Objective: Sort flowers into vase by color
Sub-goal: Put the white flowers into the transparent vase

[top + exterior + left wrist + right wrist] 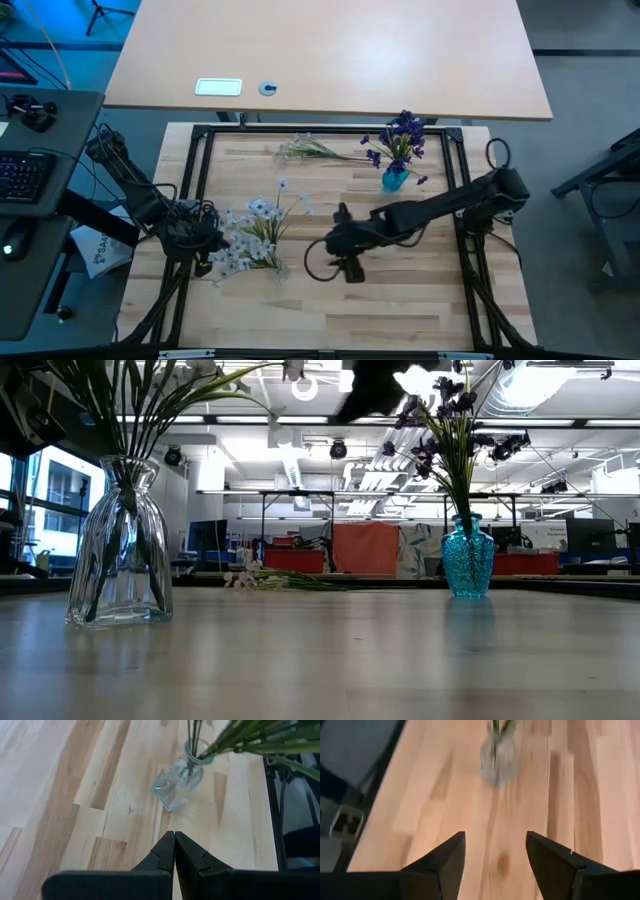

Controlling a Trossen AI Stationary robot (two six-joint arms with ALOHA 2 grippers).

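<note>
Pale wooden planks make up the table top point(400, 300), framed by a black metal rail. Near its left edge stands a clear ribbed glass vase point(118, 545), upright, holding a spray of white-bluish flowers point(252, 232) whose long green stems fan out above its mouth. In the left wrist view the same vase point(178, 779) shows just ahead of the fingers, with green stems rising from its neck.

Toward the far right of the table stands a small turquoise glass vase point(394, 179), also upright, carrying the dark purple flowers point(402, 135); in the low view their blooms point(445, 405) spread above the vase point(467, 558). Between the two vases, along the far side of the table, a loose bunch of pale sprigs point(315, 150) lies flat on the wood, its stems pointing toward the turquoise vase.

Left gripper point(174, 851) sits at the table's left edge beside the clear vase, its two dark fingers pressed together with nothing between them. Right gripper point(495, 851) hangs over the middle of the table, well apart from both vases, its fingers half open and empty; the clear vase point(498, 755) shows blurred ahead of it.
</note>
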